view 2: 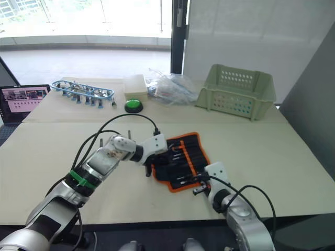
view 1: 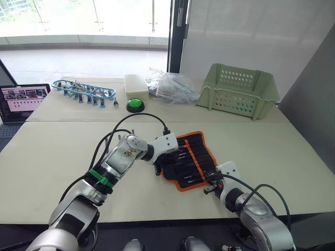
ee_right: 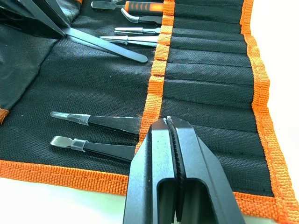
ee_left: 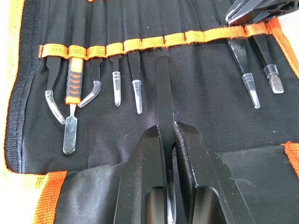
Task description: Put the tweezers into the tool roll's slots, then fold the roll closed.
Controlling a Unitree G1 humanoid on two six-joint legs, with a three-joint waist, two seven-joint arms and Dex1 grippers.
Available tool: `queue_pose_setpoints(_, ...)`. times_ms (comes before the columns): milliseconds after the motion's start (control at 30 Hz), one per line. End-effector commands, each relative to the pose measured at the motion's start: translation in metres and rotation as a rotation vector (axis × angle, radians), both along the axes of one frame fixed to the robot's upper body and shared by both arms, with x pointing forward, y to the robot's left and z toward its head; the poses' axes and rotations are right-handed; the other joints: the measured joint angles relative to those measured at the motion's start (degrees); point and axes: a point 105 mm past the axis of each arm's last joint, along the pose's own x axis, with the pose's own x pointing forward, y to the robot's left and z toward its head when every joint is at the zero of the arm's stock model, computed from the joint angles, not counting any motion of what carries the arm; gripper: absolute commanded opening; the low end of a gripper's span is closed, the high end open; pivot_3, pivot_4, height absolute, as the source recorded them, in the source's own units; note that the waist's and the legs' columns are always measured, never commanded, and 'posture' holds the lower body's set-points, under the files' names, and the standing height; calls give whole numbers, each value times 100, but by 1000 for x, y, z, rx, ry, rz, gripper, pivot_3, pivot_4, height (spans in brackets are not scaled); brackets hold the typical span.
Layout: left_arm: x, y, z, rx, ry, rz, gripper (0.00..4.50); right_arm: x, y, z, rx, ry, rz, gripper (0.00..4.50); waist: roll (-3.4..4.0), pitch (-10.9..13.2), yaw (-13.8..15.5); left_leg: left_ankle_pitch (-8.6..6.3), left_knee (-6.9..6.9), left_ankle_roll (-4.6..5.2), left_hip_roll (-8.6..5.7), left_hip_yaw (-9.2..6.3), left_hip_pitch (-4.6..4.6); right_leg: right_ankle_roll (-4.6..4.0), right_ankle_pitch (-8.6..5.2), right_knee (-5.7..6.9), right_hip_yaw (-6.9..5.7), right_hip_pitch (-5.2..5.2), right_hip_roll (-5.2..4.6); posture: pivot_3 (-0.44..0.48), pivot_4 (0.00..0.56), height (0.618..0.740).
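One of the tweezers (ee_left: 163, 98) is pinched in the left fingers (ee_left: 187, 154) over the tool roll (view 1: 189, 160); right fingers (ee_right: 159, 154) pressed together, empty.

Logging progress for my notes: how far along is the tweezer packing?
Done: several tweezers already sit under the tool roll's orange stripe. In hand: the left claw is shut on one more tweezer, its tip near an unfilled slot; the right claw rests shut at the stripe. Left: seat that tweezer, then fold the roll, which lies open.
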Motion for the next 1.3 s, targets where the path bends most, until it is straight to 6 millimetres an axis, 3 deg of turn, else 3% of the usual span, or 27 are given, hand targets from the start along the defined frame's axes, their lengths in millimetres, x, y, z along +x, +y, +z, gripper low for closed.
queue_pose_setpoints(33, 4, -11, 9, 6, -61, -30, 33, -16, 3, -38, -9, 172, 7, 0, 0, 0, 11, 0, 0, 0, 0, 0, 0, 1, 0, 0, 0, 0, 0, 0, 150, 724)
queue_pose_setpoints(500, 13, -31, 9, 0, -104, -54, 33, -18, 4, -38, -3, 171, -5, 0, -1, -1, 36, 0, 2, 1, -1, 0, 1, 5, 3, 3, 0, 2, 1, 0, 150, 724)
queue_pose_setpoints(1100, 22, -76, -2, -100, -152, -158, 33, -20, 8, -36, -4, 170, 7, 0, 0, -1, 53, 0, 4, 1, -3, 0, -3, 9, 5, 3, 1, 3, 3, 0, 150, 724)
queue_pose_setpoints(1300, 25, -77, -6, -106, -158, -149, 33, -21, 9, -36, -3, 171, 13, 0, 0, -1, 61, 0, 12, 1, -4, -1, -2, 12, 6, 5, 1, 8, 4, 0, 150, 724)
